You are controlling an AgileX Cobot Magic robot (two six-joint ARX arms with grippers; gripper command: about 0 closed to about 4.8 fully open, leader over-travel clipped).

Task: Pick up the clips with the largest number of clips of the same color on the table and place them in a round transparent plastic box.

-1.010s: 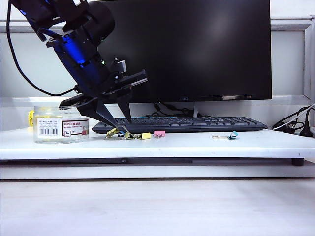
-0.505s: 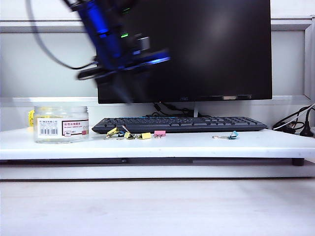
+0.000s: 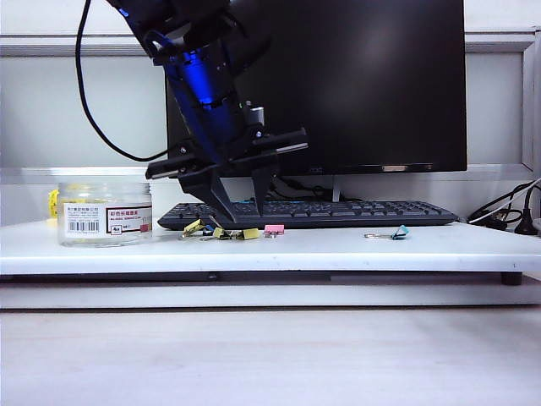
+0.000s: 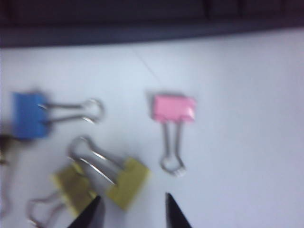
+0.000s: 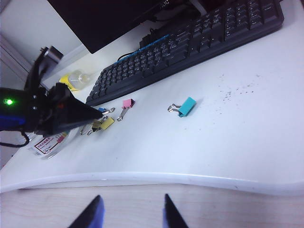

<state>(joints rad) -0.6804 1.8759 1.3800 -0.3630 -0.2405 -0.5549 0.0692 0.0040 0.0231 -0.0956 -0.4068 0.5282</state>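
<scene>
Hovering over the cluster of clips, the left gripper [image 3: 243,208] hangs with its two dark fingers parted and nothing between them, tips pointing down just above the yellow clips [image 3: 248,233]. A second ago it stood farther left, nearer the round transparent plastic box [image 3: 105,213]; half a second ago it was swung up high in a blur; now it is back down, a little to the right of where it started. That reads as a return trip for the next pick, not a delivery.

From the left wrist view, two yellow clips [image 4: 102,183] lie overlapping by the fingertips, with the blue clip [image 4: 29,115] and the pink clip [image 4: 174,108] close by, so the closing aim must catch yellow only. The box stands upright at the table's left end, well apart from the cluster. The right gripper [image 5: 129,211] waits at the table's near edge, fingers apart and empty. A teal clip [image 3: 400,232] lies alone to the right.
</scene>
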